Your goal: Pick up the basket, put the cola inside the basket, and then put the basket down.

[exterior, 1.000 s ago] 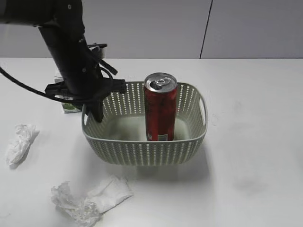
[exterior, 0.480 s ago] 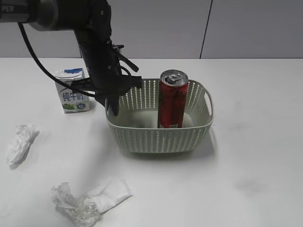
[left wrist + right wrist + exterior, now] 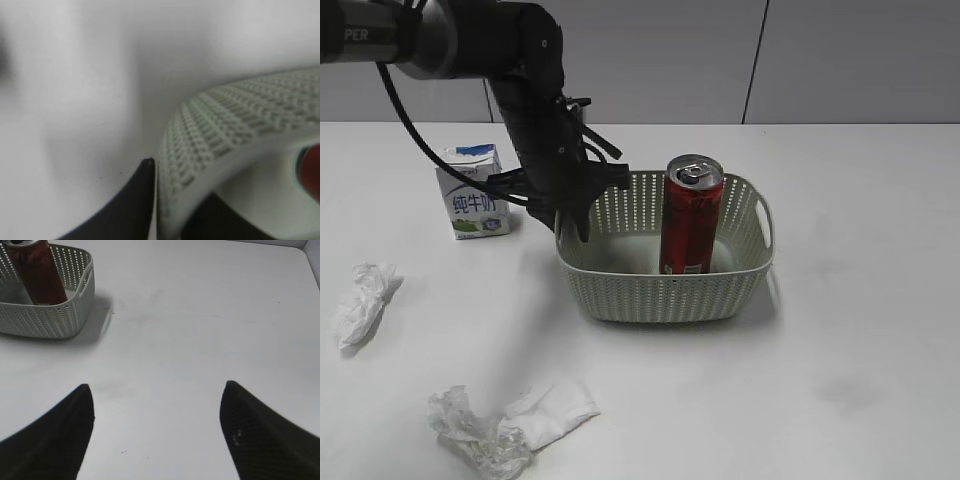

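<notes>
Crumpled white tissue (image 3: 360,303) lies far left on the white tabletop (image 3: 860,300), another wad (image 3: 510,418) near the front, and a white-and-blue milk carton (image 3: 470,190) stands behind them. None of these are mine to touch.

My left gripper (image 3: 578,212) is letting go of the left rim of the pale sage-green perforated plastic basket (image 3: 665,290). The left wrist view shows one finger (image 3: 131,210) outside the wall and the other inside, with the wall loose between them. The basket sits about mid-tabletop; whether its base is fully down I cannot tell.

The tall slim red aluminium cola can (image 3: 691,215) stands upright inside the basket, toward the front right.

Handling, as I judge it: the basket is light, and its thin plastic wall probably flexes. Held at one rim with the can on the far side, it will want to tip, so keep it level. A smooth, tall can topples easily. The cut-out handle (image 3: 762,220) would be a firmer hold.

My right gripper (image 3: 157,430) hangs with fingers wide apart over bare tabletop, well right of the basket.
</notes>
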Robot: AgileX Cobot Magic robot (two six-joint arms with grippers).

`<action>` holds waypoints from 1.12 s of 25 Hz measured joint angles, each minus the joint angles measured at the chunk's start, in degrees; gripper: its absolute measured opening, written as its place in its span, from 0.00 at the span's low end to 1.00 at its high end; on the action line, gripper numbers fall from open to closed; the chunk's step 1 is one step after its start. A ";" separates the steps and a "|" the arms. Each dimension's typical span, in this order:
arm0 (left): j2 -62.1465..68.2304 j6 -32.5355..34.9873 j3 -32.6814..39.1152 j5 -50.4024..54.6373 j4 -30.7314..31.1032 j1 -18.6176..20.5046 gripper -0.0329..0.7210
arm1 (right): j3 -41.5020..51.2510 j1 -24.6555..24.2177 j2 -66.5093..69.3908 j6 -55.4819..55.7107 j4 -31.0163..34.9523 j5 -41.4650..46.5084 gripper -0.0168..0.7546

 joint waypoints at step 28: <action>-23.69 15.30 -0.56 7.88 3.68 25.90 0.85 | 4.49 0.00 -7.57 -0.06 0.17 0.39 0.79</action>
